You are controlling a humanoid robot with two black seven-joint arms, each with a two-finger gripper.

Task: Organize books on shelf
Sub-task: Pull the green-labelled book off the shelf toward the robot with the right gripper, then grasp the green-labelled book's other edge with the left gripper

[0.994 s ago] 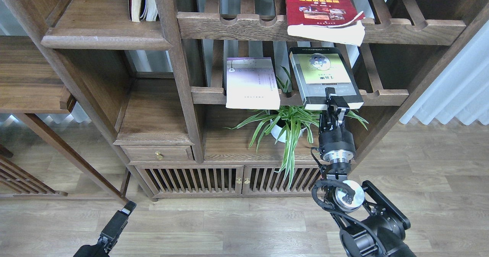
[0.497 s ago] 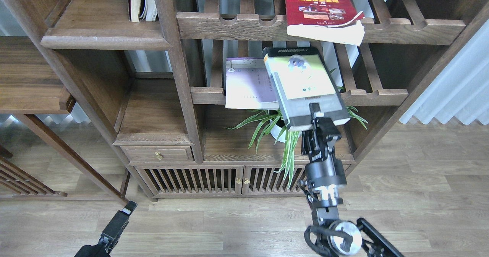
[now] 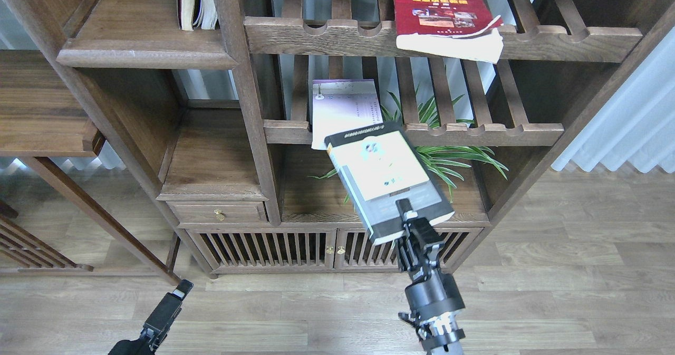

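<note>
1. Right gripper (image 3: 406, 219): jaws closed on the near edge of the yellow-green book (image 3: 387, 178), one finger lying on top of the grey border of the cover. The book is held clear of all racks, cover up, tilted, far end pointing up and to the left.
2. Behind the held book, partly hidden by it: a potted plant (image 3: 448, 154), its green leaves spreading to the right of the jaws and up through the slats.
3. Just above and left of the jaws: the pale lavender book (image 3: 343, 107) lies flat on the lower slatted rack (image 3: 485, 132), its near end hanging over the front rail; the held book's far corner overlaps it in view.
4. Higher, above and right of the jaws: the red book (image 3: 443, 15) lies flat on the upper slatted rack (image 3: 327, 36), its near end drooping over the front rail.
5. Far up and left of the jaws: the solid shelf (image 3: 142, 33), with books (image 3: 195, 1) standing at its back.
6. Left gripper (image 3: 179, 290): low at the bottom left, well apart from the shelving, above the floor (image 3: 553, 270); seen dark and small, cannot tell whether its jaws are open.
</note>
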